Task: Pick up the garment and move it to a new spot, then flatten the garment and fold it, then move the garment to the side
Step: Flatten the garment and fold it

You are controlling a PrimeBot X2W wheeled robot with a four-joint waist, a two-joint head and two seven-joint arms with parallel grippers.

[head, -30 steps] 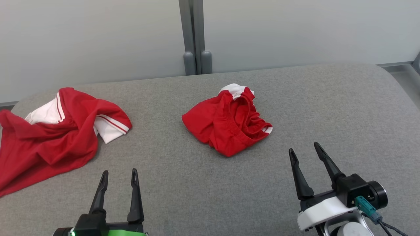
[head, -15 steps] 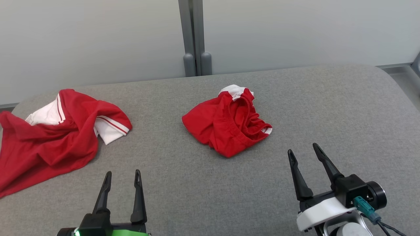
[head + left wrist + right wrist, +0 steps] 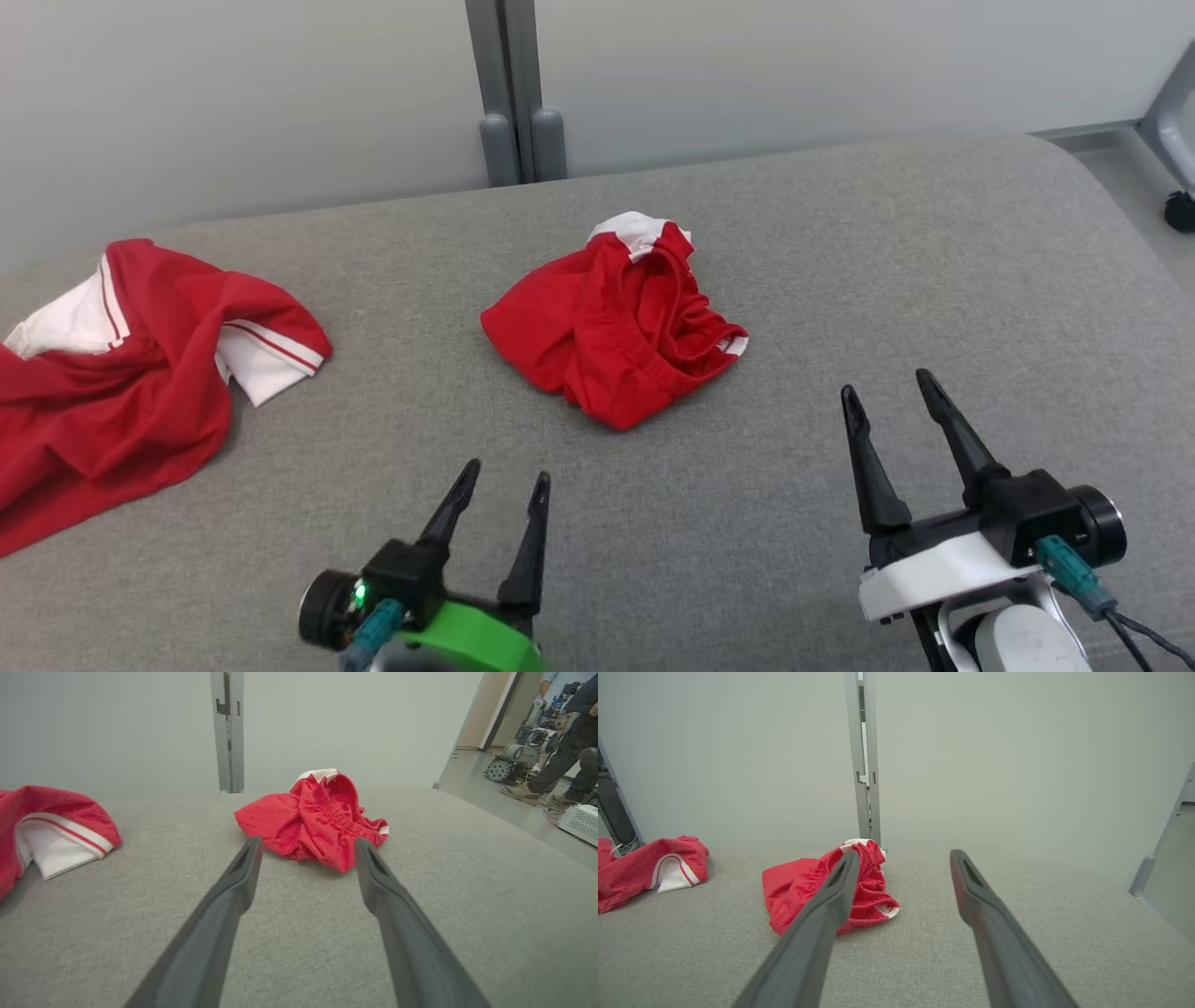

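**Red garment [image 3: 611, 331] lies free, both sets of jaws spread**

Head view: crumpled garment w/ white trim sits mid grey surface [image 3: 887, 261]. The left gripper [image 3: 507, 471] is at bottom centre, jaws spread w/ nothing btwn them, tips aimed at the garment but apart from it. The right gripper [image 3: 886, 383] is lower right, also spread & empty, near the garment, not touching. A 2nd red/white shirt [image 3: 112, 373] is heaped far left, well apart.

Left wrist view: garment straight ahead, beyond both tips. Person's legs [image 3: 560, 760] in bkgd at right.

Right wrist view: garment ahead-left, one finger overlapping it in view. Bare surface shows btwn the fingers.
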